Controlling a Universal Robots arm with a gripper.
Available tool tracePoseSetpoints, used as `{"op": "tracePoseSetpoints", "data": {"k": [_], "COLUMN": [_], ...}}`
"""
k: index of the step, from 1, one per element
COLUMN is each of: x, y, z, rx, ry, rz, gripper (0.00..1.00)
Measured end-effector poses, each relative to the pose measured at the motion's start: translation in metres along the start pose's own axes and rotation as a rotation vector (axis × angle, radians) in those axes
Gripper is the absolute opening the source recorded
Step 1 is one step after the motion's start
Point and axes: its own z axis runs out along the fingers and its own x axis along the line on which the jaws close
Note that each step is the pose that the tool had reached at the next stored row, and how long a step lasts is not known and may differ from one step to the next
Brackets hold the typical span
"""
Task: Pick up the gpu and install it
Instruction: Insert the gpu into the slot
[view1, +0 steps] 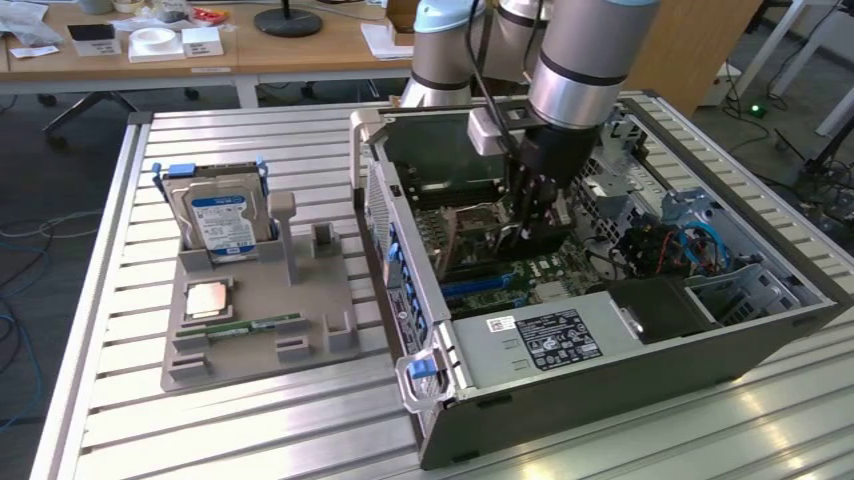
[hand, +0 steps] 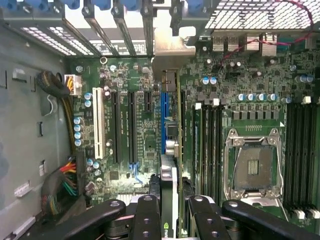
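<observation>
- Gpu (hand: 169, 180) sits clamped edge-on between the gripper (hand: 172, 202) fingers (hand: 147, 215), so only its thin edge and cooler side show. Both broad faces are hidden.
- Gripper's fingers cut off the card's near end. The far end finishes in its silver bracket (hand: 172, 47), up against the case's rear slot bars.
- In the exterior view the gripper (view1: 534, 215) is sunk into the open case (view1: 601, 340). The card below it is a dark shape that is hard to make out.
- Whether the card's lower edge is touching the blue slot (hand: 163, 112) just beside it, I cannot tell.
- Room is tight: slots line the motherboard (hand: 140, 125) on one side of the fingers, memory slots and the empty CPU socket (hand: 252, 167) lie on the other.
- A cable bundle (hand: 65, 182) lies by the case wall, apart from the gripper.
- Well clear of the gripper, outside the case, a tray (view1: 254, 350) holds a hard drive (view1: 220, 220) and a memory stick (view1: 254, 326).
</observation>
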Motion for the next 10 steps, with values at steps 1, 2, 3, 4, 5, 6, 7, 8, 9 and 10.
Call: {"op": "tracePoseSetpoints", "data": {"k": [1, 2, 3, 4, 5, 6, 7, 8, 9, 10], "x": [0.0001, 0.0002, 0.0002, 0.0003, 0.0003, 0.0004, 0.0005, 0.0006, 0.0006, 0.0006], "y": [0.0011, 0.0019, 0.0027, 0.0035, 0.0042, 0.0050, 0.0057, 0.0064, 0.0066, 0.0070], "z": [0.0013, 0.0026, 0.0041, 0.0055, 0.0070, 0.0083, 0.0095, 0.0101, 0.0101, 0.0101], "rx": [0.0009, 0.0017, 0.0021, 0.0025, 0.0028, 0.0030, 0.0032, 0.0035, 0.0034, 0.0035], "ry": [-0.0001, -0.0001, -0.0001, -0.0001, -0.0002, -0.0002, -0.0001, -0.0001, 0.0000, 0.0000], "rz": [0.000, 0.000, 0.000, 0.000, 0.000, 0.000, 0.000, 0.000, 0.000, 0.000], "gripper": [0.27, 0.27, 0.27, 0.27, 0.27, 0.27, 0.27, 0.27, 0.27, 0.27]}}
